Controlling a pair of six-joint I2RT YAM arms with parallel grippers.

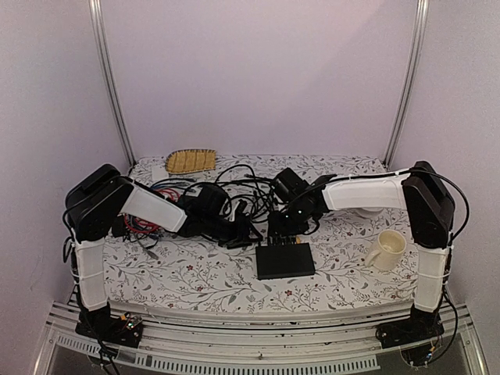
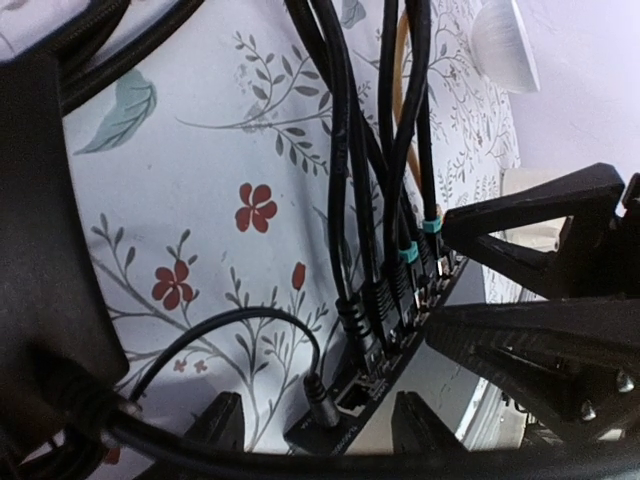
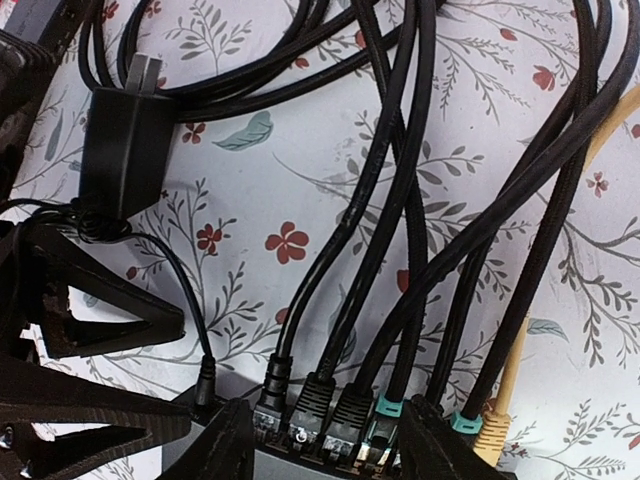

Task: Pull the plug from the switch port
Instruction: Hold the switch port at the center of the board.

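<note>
Near us lies the flat switch (image 1: 285, 260). Its plugs (image 3: 315, 405) sit in a row on its far edge. The right gripper (image 3: 330, 445) is spread around some of them; the left gripper (image 2: 320, 440) is spread too. We think a plug is small, hard and snug, so pinch its body, not the bendy cables (image 3: 400, 200).

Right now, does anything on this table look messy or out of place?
Mostly the cables: a loose black tangle heaped behind the switch, with one yellow cable plugged in among them. Nothing looks spilled or broken.
</note>
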